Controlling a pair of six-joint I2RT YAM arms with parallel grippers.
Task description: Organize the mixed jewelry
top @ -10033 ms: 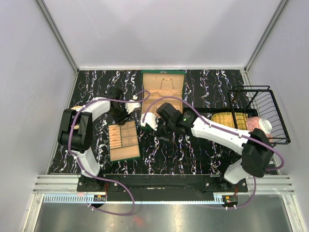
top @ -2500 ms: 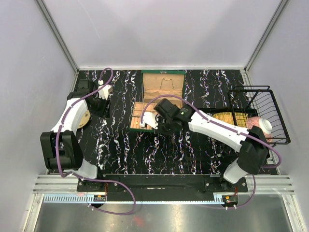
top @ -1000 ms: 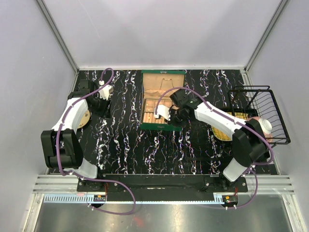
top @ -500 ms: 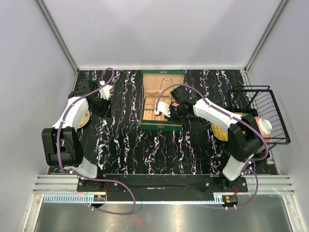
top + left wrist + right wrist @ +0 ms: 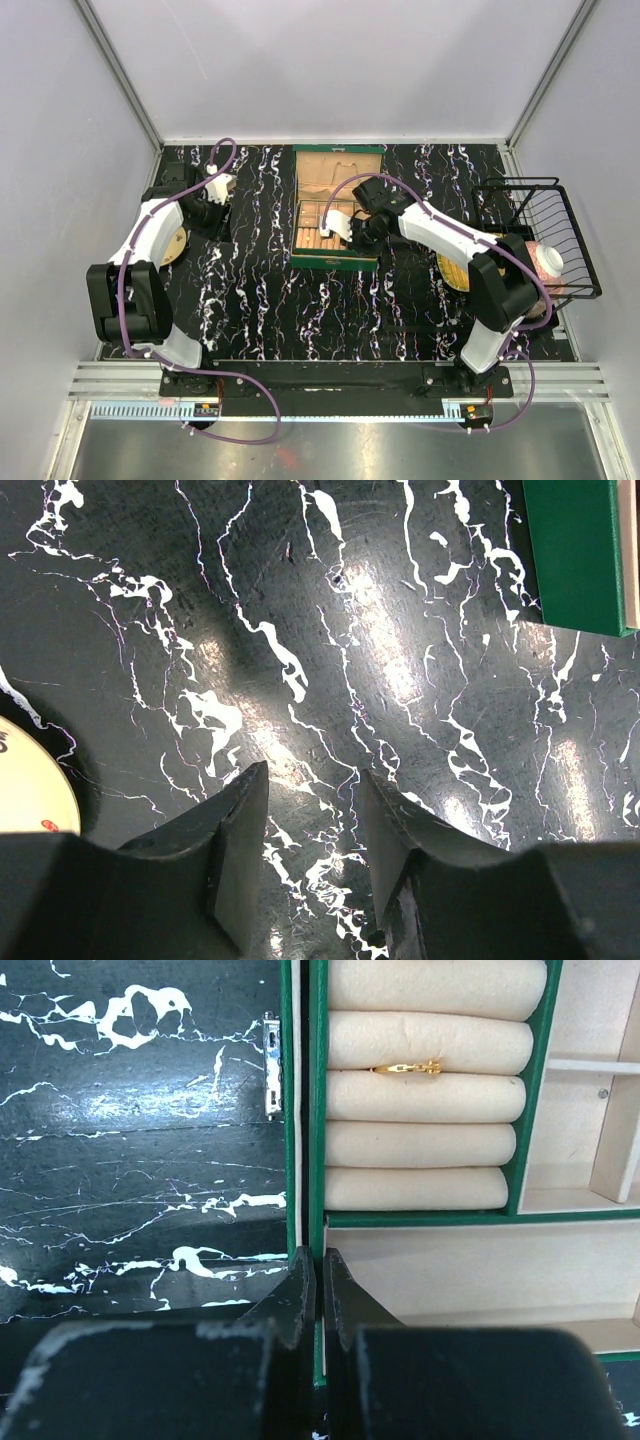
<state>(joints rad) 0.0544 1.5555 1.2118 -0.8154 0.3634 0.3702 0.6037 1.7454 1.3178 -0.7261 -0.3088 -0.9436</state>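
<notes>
The open green box (image 5: 338, 262) lies at the back middle of the table, its lid (image 5: 338, 168) flat behind it. The tan compartmented tray (image 5: 322, 222) sits in the box. My right gripper (image 5: 352, 224) is shut on the tray's green side wall (image 5: 318, 1160); in the right wrist view the gripper (image 5: 320, 1260) pinches that wall next to the box wall. One gold ring (image 5: 405, 1067) sits between the cream ring rolls. Another small piece shows in a tray compartment. My left gripper (image 5: 213, 203) is open and empty over the bare table (image 5: 310, 780).
A round tan disc (image 5: 172, 246) lies by the left arm and shows in the left wrist view (image 5: 30, 790). A yellow woven mat (image 5: 462, 262) and a black wire basket (image 5: 540, 225) holding a pink and white item (image 5: 543, 260) are at the right. A box corner (image 5: 580, 555) shows.
My right gripper has carried the tray from the table's left middle into the green box and holds it there. The left arm moved off to the far left and stays still.
</notes>
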